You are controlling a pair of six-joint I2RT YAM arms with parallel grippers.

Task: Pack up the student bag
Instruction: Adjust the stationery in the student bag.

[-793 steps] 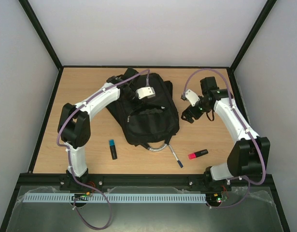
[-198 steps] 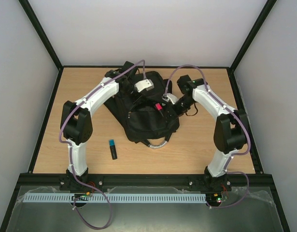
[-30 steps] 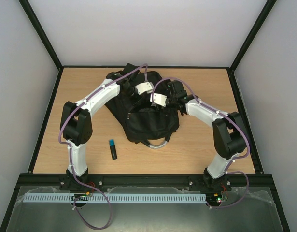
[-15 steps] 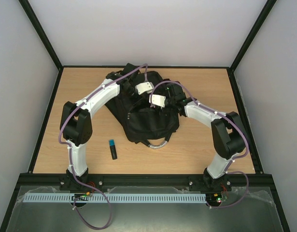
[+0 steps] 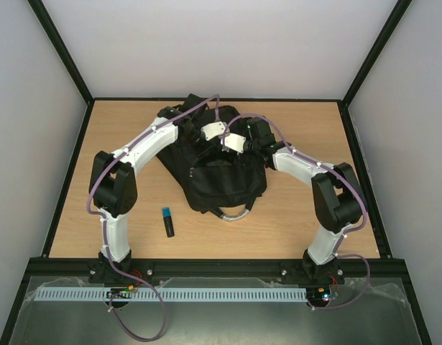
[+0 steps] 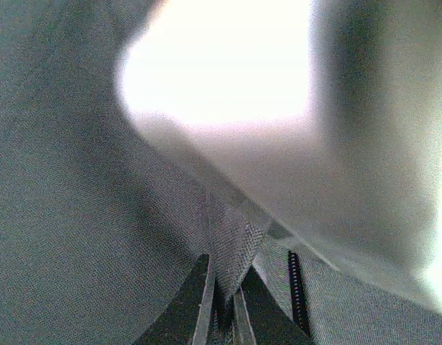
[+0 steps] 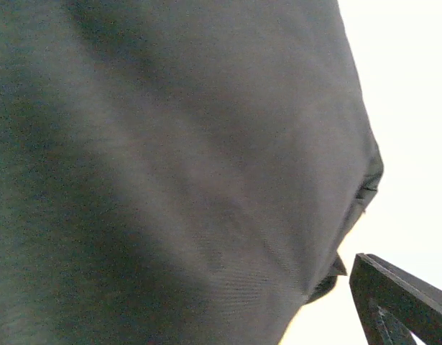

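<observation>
Student bag (image 5: 222,183): lies flat on the tabletop (image 5: 307,215), directly beneath both end effectors, which meet over its upper half.

Left end effector (image 6: 223,298): jaws together, clamped on a thin fold of the bag's fabric just beside a zip line. The hold appears to keep the bag's mouth raised. Hazard: the fold is narrow and the fabric is soft. Any upward or sideways pull may draw it out of the jaws, and the mouth would then collapse.

Right end effector (image 5: 222,149): jaws fully apart, with nothing seen between them. It sits just beside the left end effector, pressed close to the fabric, which fills nearly the whole right wrist view.
- Hazard: the two end effectors are very near one another. A small lateral move by either may cause contact between them or between their cables.
- Hazard: open jaws close to loose fabric may catch a strap, a fold or the zip edge on withdrawal. This would drag the bag across the tabletop or load the left grip.

Blue-capped marker (image 5: 167,222): lies on the tabletop, well apart from both end effectors, toward the left arm's base, and is not yet packed. Hazard: the left end effector is occupied, so the pickup probably falls to the right arm and calls for a long cross-reach over the bag. A shifted bag would misalign the return path to the mouth.
</observation>
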